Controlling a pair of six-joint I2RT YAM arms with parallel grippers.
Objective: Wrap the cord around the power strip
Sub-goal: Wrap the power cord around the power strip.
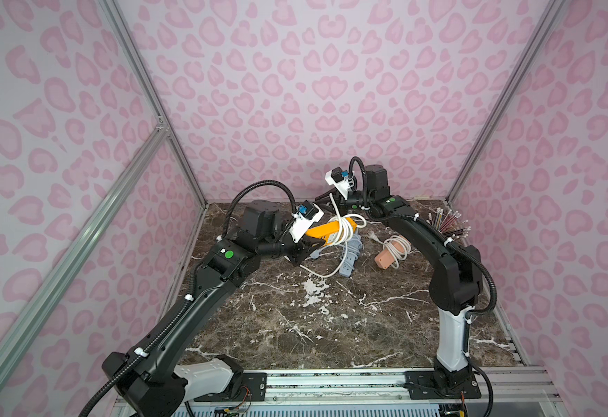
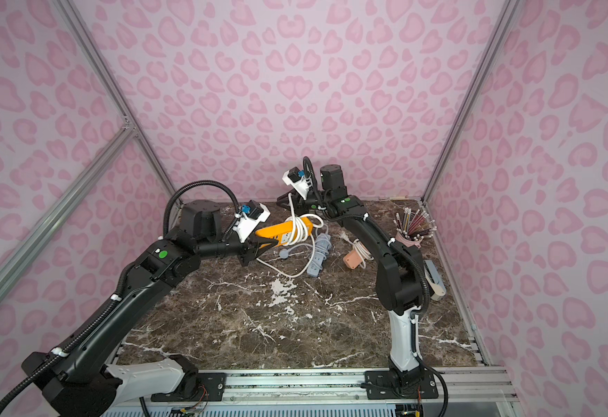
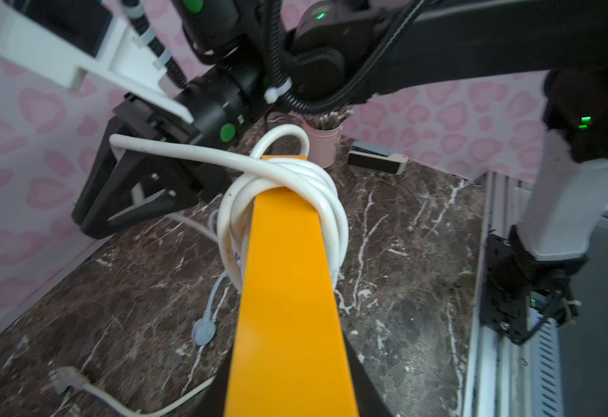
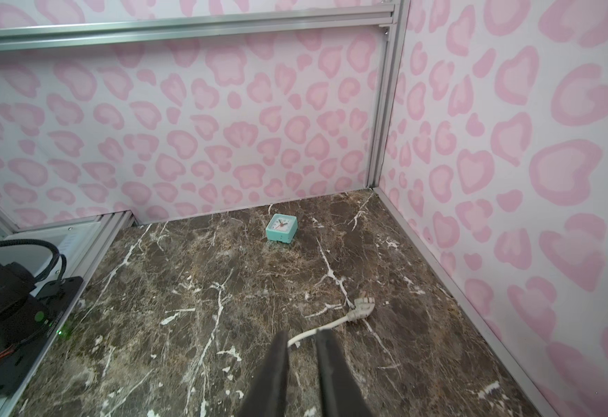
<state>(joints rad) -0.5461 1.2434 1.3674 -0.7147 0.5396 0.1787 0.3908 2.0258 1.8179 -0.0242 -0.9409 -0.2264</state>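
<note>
On the dark marble tabletop (image 1: 331,325), boxed by pink-spotted walls (image 1: 295,90), the left gripper (image 1: 308,247) pinches the yellow power strip (image 1: 328,229) above the back half, white cord (image 1: 344,229) coiled round it. The right gripper (image 4: 302,337) stands slightly parted, cord crossing its tips. Open marble runs to the front rail (image 1: 331,384).

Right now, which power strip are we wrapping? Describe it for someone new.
On the dark marble table, look toward the back middle, where the left tool grips one end of a strip. That is the yellow power strip, lifted off the surface with white cord coiled around it; the grey strip and peach strip beside it lie on the table.
</note>
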